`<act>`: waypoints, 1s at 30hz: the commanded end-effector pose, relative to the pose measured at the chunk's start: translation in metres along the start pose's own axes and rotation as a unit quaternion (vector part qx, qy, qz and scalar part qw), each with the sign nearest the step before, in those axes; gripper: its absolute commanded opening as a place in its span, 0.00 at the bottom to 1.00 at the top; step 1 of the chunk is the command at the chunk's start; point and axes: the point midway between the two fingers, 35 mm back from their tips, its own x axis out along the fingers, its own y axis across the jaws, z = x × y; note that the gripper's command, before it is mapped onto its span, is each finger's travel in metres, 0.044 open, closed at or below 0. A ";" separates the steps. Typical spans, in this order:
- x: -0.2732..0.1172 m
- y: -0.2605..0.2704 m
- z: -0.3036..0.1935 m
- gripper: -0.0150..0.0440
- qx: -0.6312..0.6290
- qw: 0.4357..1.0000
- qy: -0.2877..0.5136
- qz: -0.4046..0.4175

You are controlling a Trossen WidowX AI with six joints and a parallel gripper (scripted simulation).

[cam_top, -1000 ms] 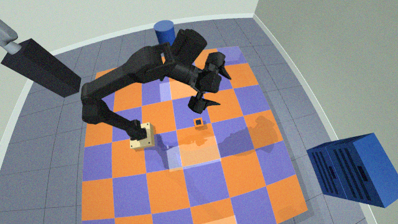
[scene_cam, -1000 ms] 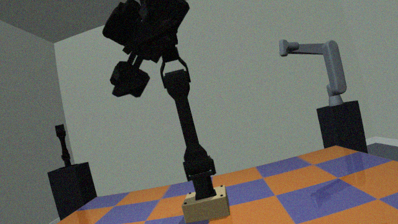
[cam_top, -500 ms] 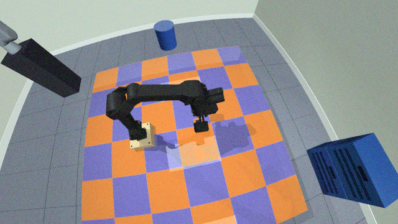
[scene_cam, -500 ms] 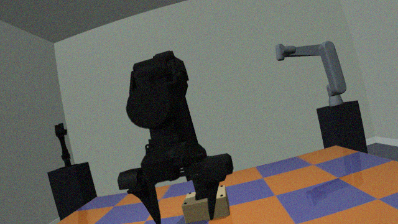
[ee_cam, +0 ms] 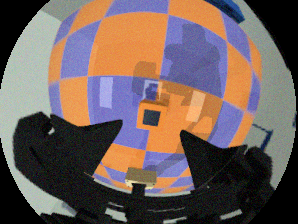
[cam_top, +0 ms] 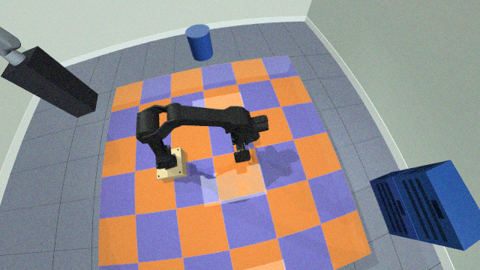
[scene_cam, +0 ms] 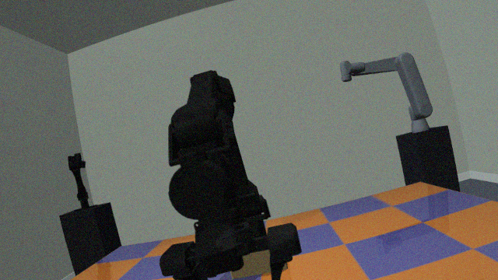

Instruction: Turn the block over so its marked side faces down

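Wrist view: one block (ee_cam: 159,107), orange, one dark square on its upward face, resting on the table (cam_top: 202,229) (scene_cam: 311,268) (ee_cam: 125,45), checked orange and violet. One gripper (cam_top: 247,140) (scene_cam: 231,253) (ee_cam: 152,128), released, nothing grasped; two fingers, standing wide, at nine and four o'clock of the block as pictured. One pale base (cam_top: 181,170) (scene_cam: 254,266) (ee_cam: 134,177), at the block's six o'clock.

Top view: block hidden under the gripper. One blue cylinder (cam_top: 200,45), at the gripper's eleven o'clock; one blue cabinet (cam_top: 424,206), at four. Neither shows in the exterior view.

Exterior view: two black pedestals, one bearing a grey arm (cam_top: 9,41) (scene_cam: 414,85), at two o'clock, only partly seen from the top; the other, at eight, a small black arm (scene_cam: 80,183).
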 end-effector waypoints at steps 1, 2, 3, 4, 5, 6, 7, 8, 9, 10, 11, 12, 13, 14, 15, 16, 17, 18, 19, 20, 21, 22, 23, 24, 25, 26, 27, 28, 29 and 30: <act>0.013 0.001 0.002 1.00 -0.003 1.000 -0.003 0.003; 0.015 0.002 0.002 1.00 -0.003 1.000 -0.003 0.003; 0.015 0.002 0.002 1.00 -0.003 1.000 -0.003 0.003; 0.015 0.002 0.002 1.00 -0.003 1.000 -0.003 0.003; 0.016 0.002 0.002 1.00 -0.003 1.000 -0.003 0.003; 0.017 0.002 0.002 1.00 -0.003 1.000 -0.003 0.003; 0.019 0.002 0.002 1.00 -0.003 1.000 -0.003 0.003; 0.020 0.002 0.002 1.00 -0.003 1.000 -0.003 0.003; 0.022 0.002 0.002 1.00 -0.003 1.000 -0.003 0.003; 0.023 0.002 0.002 1.00 -0.003 1.000 -0.003 0.003; 0.025 0.002 0.002 1.00 -0.003 1.000 -0.003 0.003; 0.027 0.002 0.003 1.00 -0.003 1.000 -0.003 0.003; 0.028 0.002 0.003 1.00 -0.003 1.000 -0.003 0.003; 0.030 0.002 0.003 1.00 -0.003 1.000 -0.003 0.003; 0.032 0.002 0.003 1.00 -0.003 1.000 -0.003 0.003; 0.033 0.002 0.003 1.00 -0.003 1.000 -0.003 0.003; 0.035 0.002 0.003 1.00 -0.003 1.000 -0.003 0.003; 0.036 0.002 0.003 1.00 -0.003 1.000 -0.003 0.003; 0.038 0.002 0.003 1.00 -0.003 1.000 -0.003 0.003; 0.040 0.002 0.003 1.00 -0.003 1.000 -0.003 0.003; 0.041 0.002 0.002 1.00 -0.003 1.000 -0.003 0.003; 0.043 0.002 0.002 1.00 -0.003 1.000 -0.003 0.003; 0.045 0.002 0.002 1.00 -0.003 1.000 -0.003 0.003; 0.046 0.002 0.002 1.00 -0.003 1.000 -0.003 0.003; 0.048 0.002 0.002 1.00 -0.003 1.000 -0.003 0.003; 0.049 0.002 0.002 1.00 -0.003 1.000 -0.003 0.003; 0.051 0.002 0.002 1.00 -0.003 1.000 -0.003 0.003; 0.051 0.002 0.002 1.00 -0.003 1.000 -0.003 0.003; 0.052 0.002 0.002 1.00 -0.003 1.000 -0.003 0.003; 0.052 0.002 0.002 0.96 -0.003 1.000 -0.003 0.003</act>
